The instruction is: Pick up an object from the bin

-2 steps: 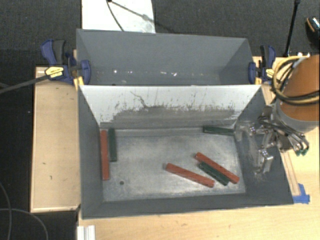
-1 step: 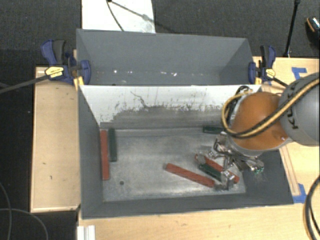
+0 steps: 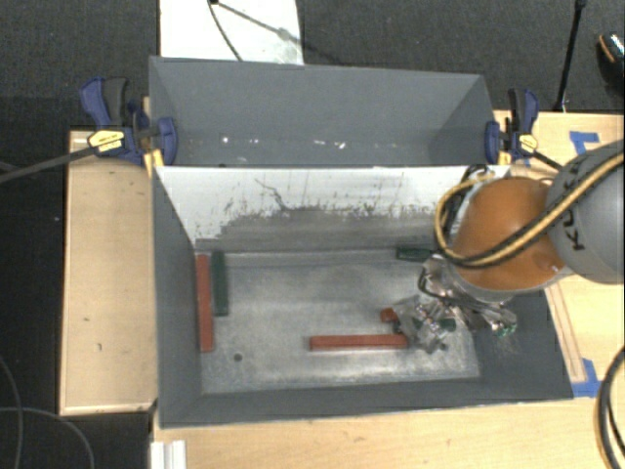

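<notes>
In the camera view, the grey metal bin held five loose things lying singly on its floor: two long red-brown bars, two dark green pieces and one small red block.

The gripper sat low at about 4 o'clock on the floor, under the arm's orange cover, and the arm entered from 3 o'clock. Whether the gripper was spread or pressed together could not be told, since its tip showed only as a cluster of dark metal parts against the floor.

Nearest to it lay the front red-brown bar, flat at about 5 to 6 o'clock on the floor. Its long axis ran from 9 to 3 o'clock, nearly parallel to the front wall. Its 3 o'clock end pointed straight at the gripper and came right up to the tip; whether the two touched could not be made out.

The small red block lay just beside the gripper, at its 10 o'clock, near that same end of the bar.

The left red-brown bar lay at 9 o'clock along the foot of the left wall, its long axis from 12 to 6 o'clock. The dark green bar lay just beside it on the 3 o'clock side, parallel and shorter.

The small dark green piece lay at about 2 o'clock by the foot of the back wall, close to the orange cover.
</notes>
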